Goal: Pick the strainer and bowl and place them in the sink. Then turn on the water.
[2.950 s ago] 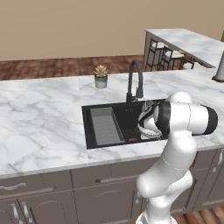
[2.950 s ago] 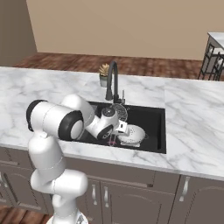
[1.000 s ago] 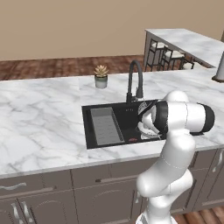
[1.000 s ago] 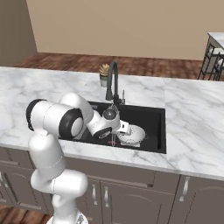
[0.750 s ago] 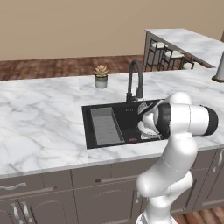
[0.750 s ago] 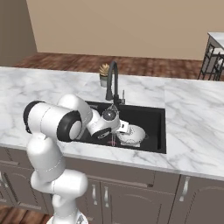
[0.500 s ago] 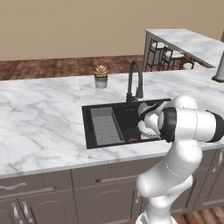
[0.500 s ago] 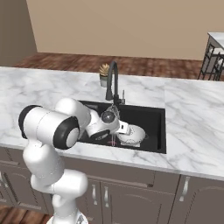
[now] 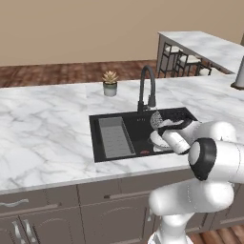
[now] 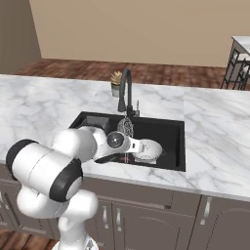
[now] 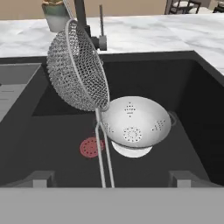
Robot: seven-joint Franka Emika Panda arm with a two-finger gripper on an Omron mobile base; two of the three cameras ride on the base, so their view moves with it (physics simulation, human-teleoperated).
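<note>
Black rectangular sink [image 11: 192,113] holds a tilted wire-mesh strainer [image 11: 78,68] before the spread tool [image 11: 109,180]

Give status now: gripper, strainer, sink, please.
Gripper open over the sink. Strainer free, tilted on edge against the white colander. Faucet dry, path clear.

silver mesh strainer [image 11: 78,70], black sink [image 11: 192,105], white perforated colander [image 11: 138,122]

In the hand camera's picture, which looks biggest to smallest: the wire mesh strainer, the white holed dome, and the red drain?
1. Wire mesh strainer, though it is nearer the camera, so this is unsure.
2. White perforated dome, nearly alike in apparent size.
3. Red drain, clearly smallest.
</note>
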